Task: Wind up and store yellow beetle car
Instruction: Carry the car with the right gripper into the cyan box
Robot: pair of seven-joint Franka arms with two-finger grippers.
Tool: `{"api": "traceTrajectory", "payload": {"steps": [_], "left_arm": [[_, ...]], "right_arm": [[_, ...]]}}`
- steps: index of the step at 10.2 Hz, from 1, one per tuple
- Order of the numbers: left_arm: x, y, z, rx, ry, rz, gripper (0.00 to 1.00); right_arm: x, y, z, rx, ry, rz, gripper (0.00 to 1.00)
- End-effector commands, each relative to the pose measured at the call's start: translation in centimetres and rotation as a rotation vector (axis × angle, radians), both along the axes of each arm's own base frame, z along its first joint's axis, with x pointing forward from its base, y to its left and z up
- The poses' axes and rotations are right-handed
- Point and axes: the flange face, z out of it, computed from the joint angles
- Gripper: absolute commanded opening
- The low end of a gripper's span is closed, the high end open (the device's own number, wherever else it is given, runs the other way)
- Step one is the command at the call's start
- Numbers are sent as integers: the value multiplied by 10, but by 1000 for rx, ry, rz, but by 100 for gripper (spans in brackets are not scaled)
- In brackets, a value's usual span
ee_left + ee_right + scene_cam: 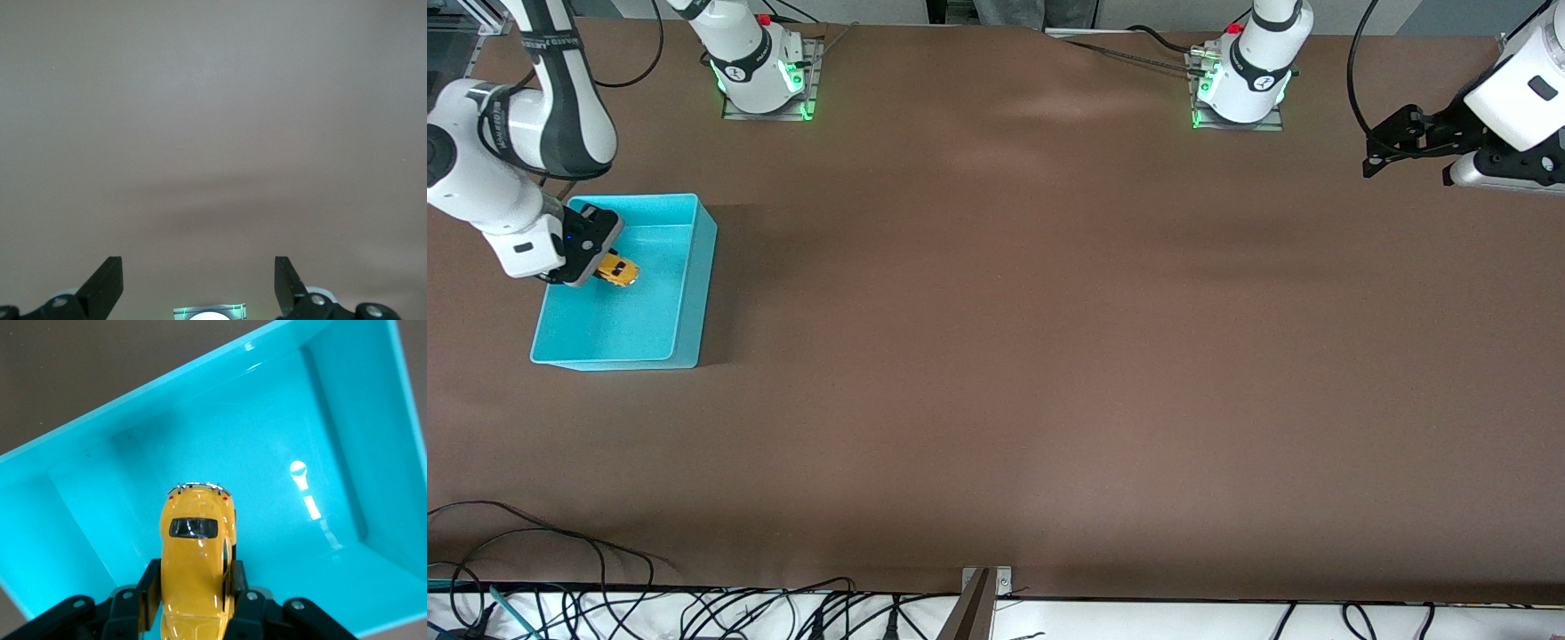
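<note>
surface: brown table (1049, 356) | on it: turquoise bin (685, 293), toward right arm's end

Even, soft overhead light; sharp and clear throughout.

Casts only a faint shadow of the turquoise bin (627, 293) onto the brown table (1049, 356), toward the left arm's end. Leaves bright white glare spots on the bin floor just ahead of the right gripper (193, 600) and a sheen on the roof of the yellow beetle car (195, 567) held there. Shows pale, washed-out tabletop with a dim shadow band before the left gripper (198, 283).
</note>
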Motion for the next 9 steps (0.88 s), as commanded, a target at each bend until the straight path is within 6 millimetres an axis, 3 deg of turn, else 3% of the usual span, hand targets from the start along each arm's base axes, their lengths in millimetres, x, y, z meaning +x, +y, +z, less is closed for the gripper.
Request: {"api": "traceTrajectory", "payload": {"steps": [1, 6, 9], "left_arm": [[2, -11, 7, -15, 6, -3, 100], [1, -19, 8, -14, 5, -17, 100], [1, -18, 8, -14, 5, -17, 100]], "right_arm": [[-18, -4, -35, 13, -42, -10, 0], [-22, -19, -82, 4, -42, -30, 0], [-23, -23, -86, 5, -41, -41, 0]]}}
